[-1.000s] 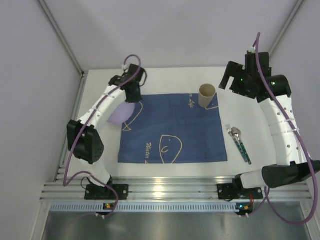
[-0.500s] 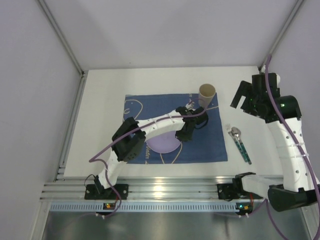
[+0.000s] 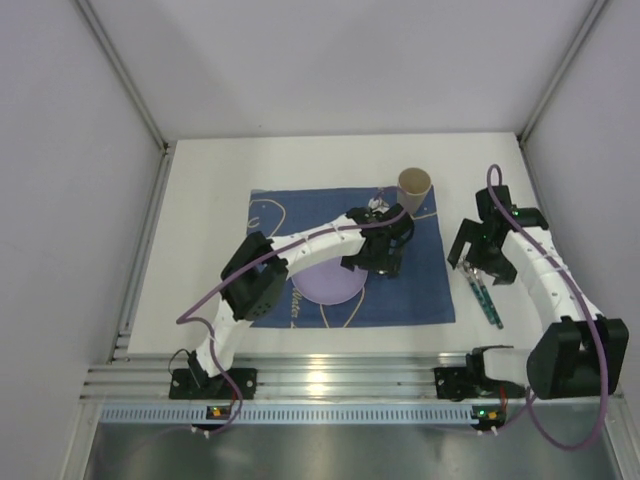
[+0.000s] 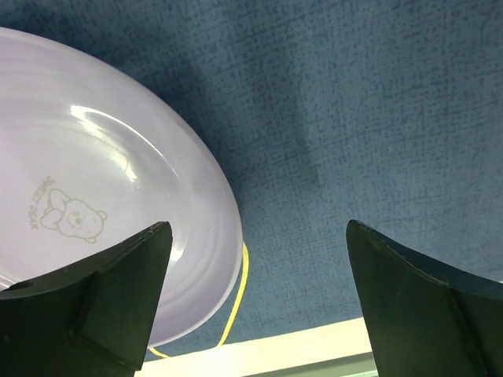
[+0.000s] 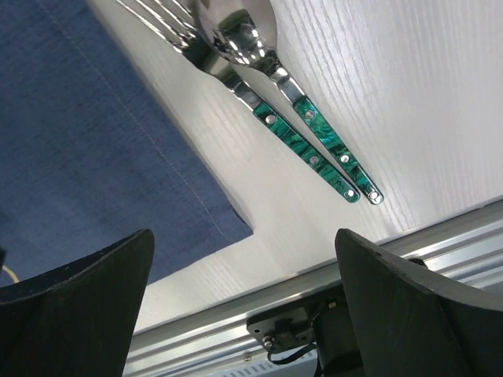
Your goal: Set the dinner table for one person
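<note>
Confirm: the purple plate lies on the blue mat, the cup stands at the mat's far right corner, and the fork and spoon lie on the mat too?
No. The fork and spoon lie on the white table, off the mat's right edge; the right wrist view shows it. The plate and cup are as stated.

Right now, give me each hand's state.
Left hand: open, holding nothing, over the plate edge.
Right hand: open, holding nothing, above the fork and spoon.

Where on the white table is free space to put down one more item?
Bare white tabletop lies left of the blue cloth placemat and behind it. Crowded: the strip right of the placemat, where the green-handled fork and spoon lie below the right gripper.
</note>
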Robot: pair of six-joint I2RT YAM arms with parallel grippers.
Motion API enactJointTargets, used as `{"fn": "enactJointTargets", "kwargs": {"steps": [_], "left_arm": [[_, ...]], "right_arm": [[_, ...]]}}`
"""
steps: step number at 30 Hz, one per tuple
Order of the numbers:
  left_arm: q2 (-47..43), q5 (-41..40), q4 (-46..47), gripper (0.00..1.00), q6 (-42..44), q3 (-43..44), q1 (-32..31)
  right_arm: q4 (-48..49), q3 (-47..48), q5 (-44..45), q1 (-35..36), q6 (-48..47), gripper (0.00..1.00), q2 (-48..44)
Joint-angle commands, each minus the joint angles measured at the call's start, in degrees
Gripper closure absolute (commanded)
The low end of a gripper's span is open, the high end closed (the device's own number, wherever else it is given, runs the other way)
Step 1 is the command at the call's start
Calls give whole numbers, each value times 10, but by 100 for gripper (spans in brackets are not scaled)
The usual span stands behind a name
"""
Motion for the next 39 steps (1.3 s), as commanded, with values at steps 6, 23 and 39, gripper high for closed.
{"fn": "enactJointTargets", "kwargs": {"steps": [6, 23, 39], "left_arm": [[-116, 25, 45, 4, 16, -74, 39], [-146, 82, 68, 8, 78, -144, 118], [-142, 89, 53, 10, 89, -147, 131]], "right_arm": [[95, -41, -40, -102, 18, 12, 70], [198, -47, 15, -135, 8, 41, 222], [238, -21, 60, -132, -38, 100, 307]]}}
